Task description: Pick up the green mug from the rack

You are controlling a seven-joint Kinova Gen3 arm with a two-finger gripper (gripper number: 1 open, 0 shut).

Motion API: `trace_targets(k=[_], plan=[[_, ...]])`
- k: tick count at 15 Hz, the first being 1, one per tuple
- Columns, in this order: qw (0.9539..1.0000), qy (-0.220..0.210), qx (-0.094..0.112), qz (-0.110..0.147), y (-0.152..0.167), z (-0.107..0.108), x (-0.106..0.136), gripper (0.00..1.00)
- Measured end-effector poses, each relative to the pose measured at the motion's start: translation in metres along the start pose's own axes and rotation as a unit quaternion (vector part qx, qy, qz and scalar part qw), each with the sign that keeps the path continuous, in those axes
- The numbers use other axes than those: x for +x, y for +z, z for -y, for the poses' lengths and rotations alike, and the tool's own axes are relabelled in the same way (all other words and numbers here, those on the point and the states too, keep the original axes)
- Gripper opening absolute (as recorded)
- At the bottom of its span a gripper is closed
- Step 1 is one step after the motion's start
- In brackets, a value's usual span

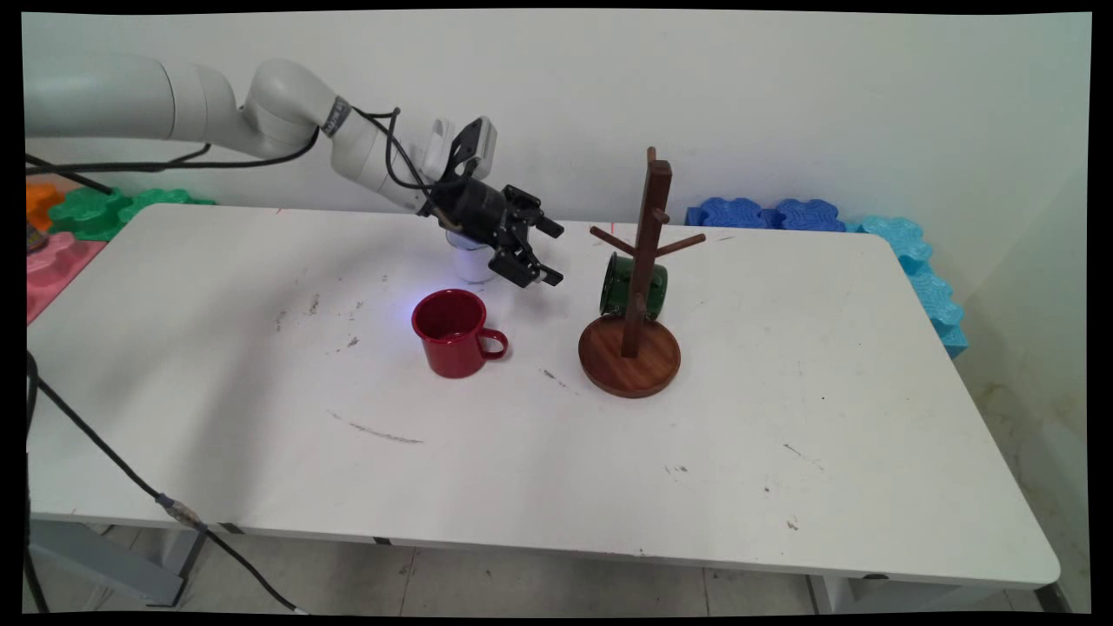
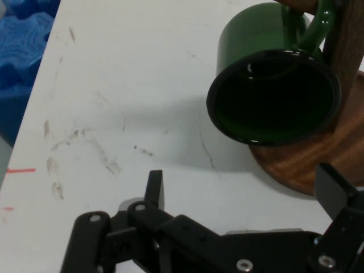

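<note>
Gripper: While it is held in the air just left of the mug tree, the black gripper [image 1: 549, 253] is seen with its fingers spread apart and nothing between them; in the hand view the two fingertips [image 2: 154, 185] stand wide of each other.
Nearest thing: a green mug [image 1: 632, 285] is hung by its handle on a low peg of the wooden mug tree [image 1: 642, 269], its mouth turned toward the gripper [image 2: 242, 196].
Done so far: one mug is found on the tree, as far as can be judged.
Left off the tree: a red mug [image 1: 452, 333] is stood upright on the white table [image 1: 783, 487], handle to the picture's right; a white cup [image 1: 470, 261] is partly hidden behind the gripper's body.
Count: one tree, one green mug, one red mug, one white cup; several pegs are left bare.
Surroundings: blue foam shapes [image 1: 765, 214] are lined along the wall behind the table; green, orange and pink ones [image 1: 96, 211] are seen at the left.
</note>
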Motion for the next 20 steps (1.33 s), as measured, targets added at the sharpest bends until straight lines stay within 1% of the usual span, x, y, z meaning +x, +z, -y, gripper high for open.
trace_targets(k=[4,8,13,20], plan=[[0.9995,0.022,-0.004,-0.023,0.008,-0.001,-0.011,1.00],[0.9987,0.033,-0.003,-0.038,0.012,-0.002,-0.016,1.00],[0.9975,0.040,0.002,-0.059,0.019,-0.004,-0.015,1.00],[0.9961,0.047,0.012,-0.074,0.029,-0.005,-0.012,1.00]])
